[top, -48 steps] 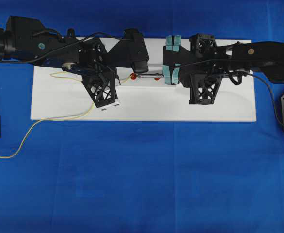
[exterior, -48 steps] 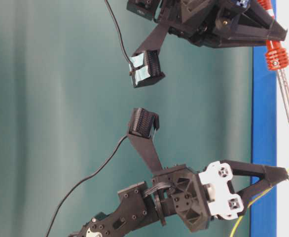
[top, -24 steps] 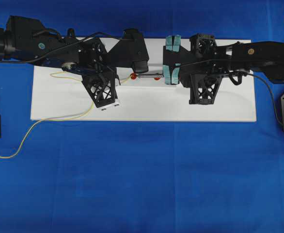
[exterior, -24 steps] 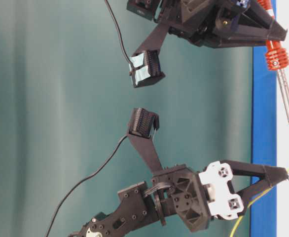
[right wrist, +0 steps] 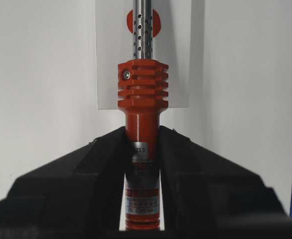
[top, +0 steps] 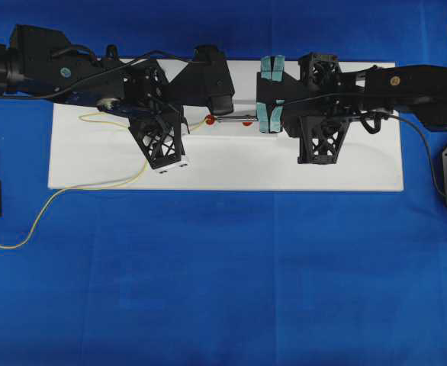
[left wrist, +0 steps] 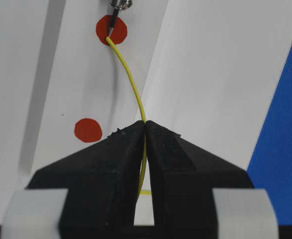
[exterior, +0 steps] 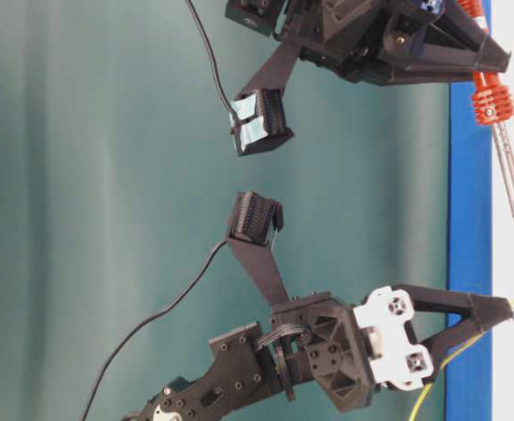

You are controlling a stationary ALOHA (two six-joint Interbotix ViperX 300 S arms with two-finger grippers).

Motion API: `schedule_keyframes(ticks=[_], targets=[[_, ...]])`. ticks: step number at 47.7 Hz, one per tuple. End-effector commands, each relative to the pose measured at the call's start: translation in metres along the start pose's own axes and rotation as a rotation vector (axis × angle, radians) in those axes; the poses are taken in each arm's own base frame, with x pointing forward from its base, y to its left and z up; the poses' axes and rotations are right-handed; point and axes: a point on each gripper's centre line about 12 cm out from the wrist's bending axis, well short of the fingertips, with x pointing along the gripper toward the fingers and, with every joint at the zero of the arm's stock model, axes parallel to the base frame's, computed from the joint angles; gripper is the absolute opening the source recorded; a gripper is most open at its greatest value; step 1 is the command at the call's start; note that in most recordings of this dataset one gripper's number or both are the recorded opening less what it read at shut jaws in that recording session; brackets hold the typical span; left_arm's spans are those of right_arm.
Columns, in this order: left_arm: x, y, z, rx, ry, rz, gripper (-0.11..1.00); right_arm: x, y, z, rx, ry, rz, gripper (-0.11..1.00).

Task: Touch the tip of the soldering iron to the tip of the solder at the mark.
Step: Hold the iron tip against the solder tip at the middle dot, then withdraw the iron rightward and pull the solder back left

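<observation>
The left tool [left wrist: 145,130] is pinching the thin yellow solder wire [left wrist: 131,79], jaws pressed together on it, and the wire arcs up to a round red mark [left wrist: 111,30] on the white board [left wrist: 216,74]. There the dark tip of the soldering iron [left wrist: 114,20] meets the wire's end, right on the mark as far as this view tells. Over on the right, the right tool [right wrist: 142,149] is clamped around the orange-red ribbed handle of that slim, silver-shafted soldering iron [right wrist: 142,89].

What could spoil it? That wire is long and springy; any nudge from the left arm could flick its end off the mark. The iron is held well back from its tip, so a small wobble at the wrist would swing the tip wide.

The left wrist view shows the two tips together. The overhead view shows that spot between the arms, and the wire trailing off the board across the blue bench [top: 223,290]. The right wrist view shows only the grip and another red mark [right wrist: 156,22] behind the shaft.
</observation>
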Motion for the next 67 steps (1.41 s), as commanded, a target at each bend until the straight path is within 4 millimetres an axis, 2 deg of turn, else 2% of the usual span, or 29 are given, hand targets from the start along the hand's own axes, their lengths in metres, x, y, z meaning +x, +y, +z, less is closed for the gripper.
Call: schedule_keyframes(ticks=[1,57,63,67], targets=[[-0.009,-0.001,0.011,0.003,-0.041,-0.004,0.01,-0.006,-0.002,0.011,0.001,-0.035,-0.004,0.06],[-0.010,-0.001,0.010,0.003,-0.044,-0.004,0.01,-0.006,-0.002,0.011,0.001,-0.035,-0.003,0.06],[-0.020,-0.002,0.011,0.004,-0.061,-0.007,0.01,-0.006,-0.002,0.011,0.001,-0.035,-0.003,0.06],[-0.035,-0.002,0.011,0.004,-0.087,-0.010,0.01,-0.007,-0.002,0.010,0.001,-0.035,-0.003,0.06]])
